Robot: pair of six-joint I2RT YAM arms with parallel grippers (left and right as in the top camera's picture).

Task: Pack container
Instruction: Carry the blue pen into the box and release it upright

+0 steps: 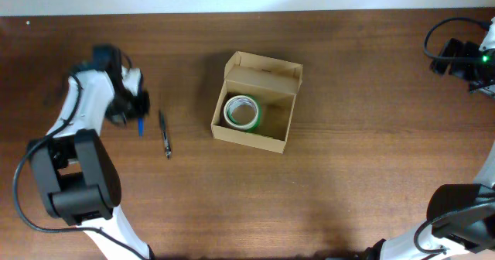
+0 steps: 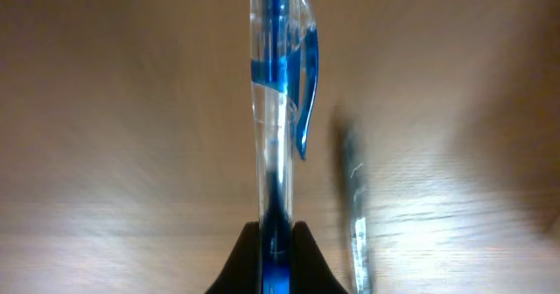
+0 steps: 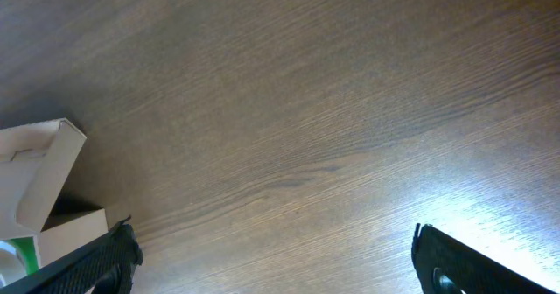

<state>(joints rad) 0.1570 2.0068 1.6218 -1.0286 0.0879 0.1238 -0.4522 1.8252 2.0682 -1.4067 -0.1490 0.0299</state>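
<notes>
Box [image 1: 249, 138] location: middle of the table [image 1: 371, 175], well apart from both hands. The opening faces up. The lid [image 1: 263, 68] is folded back along the far edge and stands clear of the opening. The long axis runs roughly left to right in the overhead view, turned slightly clockwise, and the lid hinge lies along it. One tape roll [image 1: 242, 113] lies flat inside, toward the left wall. The floor to its right is free.

Handling, as judged: thin cardboard, light, fairly stiff at the corners but easy to dent along the walls and at the lid. It will probably slide on the smooth wood if pushed from the side. Do not pinch a wall hard. To steady the box, press against a short end wall or take a corner. To shut it, push the lid at its free edge, not near the hinge.

Left hand [image 2: 278, 241]: pressed together on a blue pen [image 2: 282, 110], pinching it partway along, so the pen lies crosswise to the fingers [image 2: 249, 263]. In the overhead view this hand is left of the box. A second pen [image 1: 165, 134] lies on the table between hand and box. A pen probably fits best laid parallel to the long axis, beside the roll.

Right hand [image 3: 276, 237]: spread wide, holding nothing, near the far right corner of the table.
</notes>
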